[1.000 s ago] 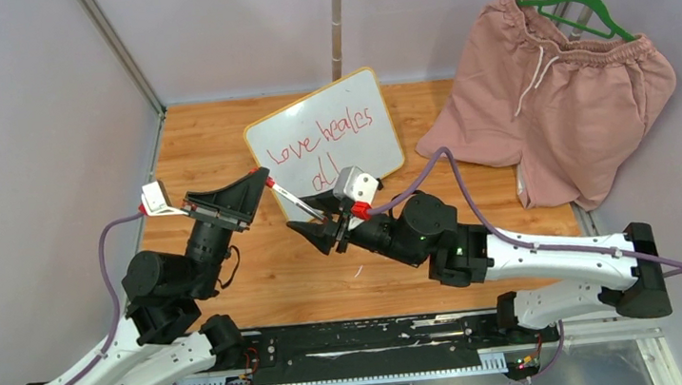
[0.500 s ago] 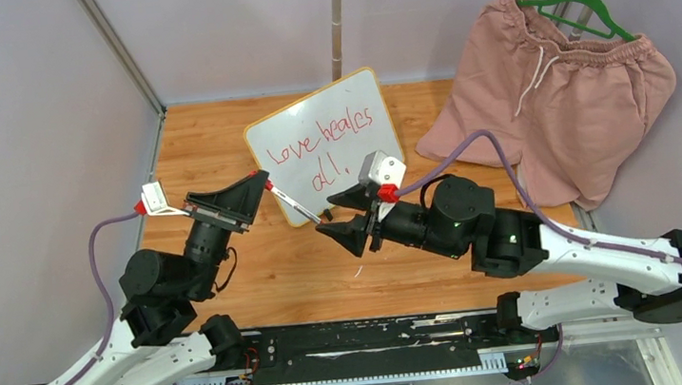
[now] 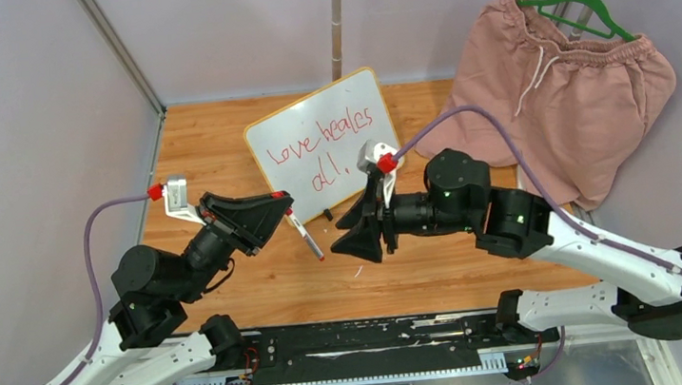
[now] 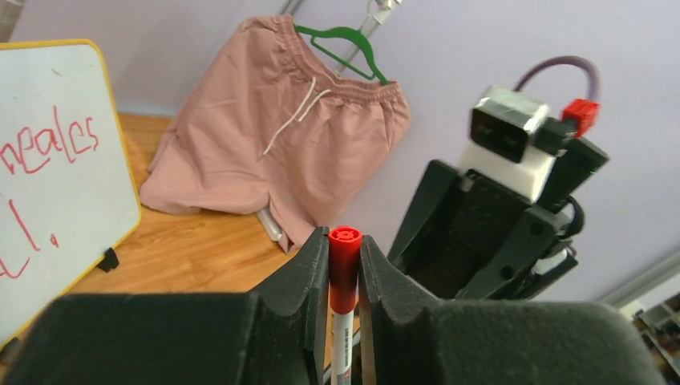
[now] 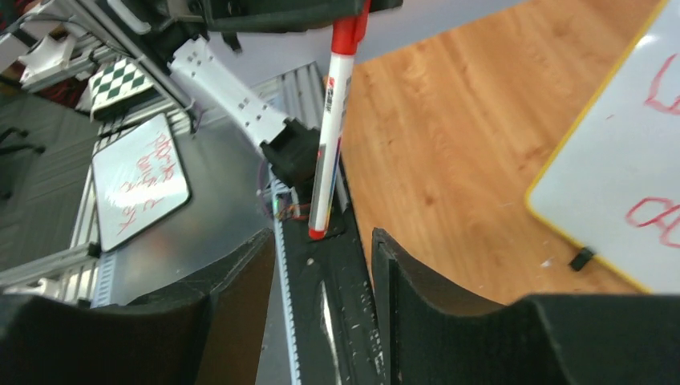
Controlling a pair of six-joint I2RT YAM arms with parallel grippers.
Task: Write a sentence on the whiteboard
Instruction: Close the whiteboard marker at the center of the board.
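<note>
Left gripper clamps marker | right gripper agape | whiteboard yellow-framed, sentence red cursive, two lines | lower edge partly hidden.

Whiteboard: yellow-framed, standing tilted at the back middle of the wooden surface.
Sentence: red cursive on the whiteboard, in two lines.
Left end effector: in front of the whiteboard's lower left corner, clamped on a marker.
Marker: white barrel, slanting away from the whiteboard, not touching it.
Right end effector: just in front of the whiteboard's lower edge, jaws apart, holding nothing.
Shorts: pink, on a green hanger, right of the whiteboard.
</note>
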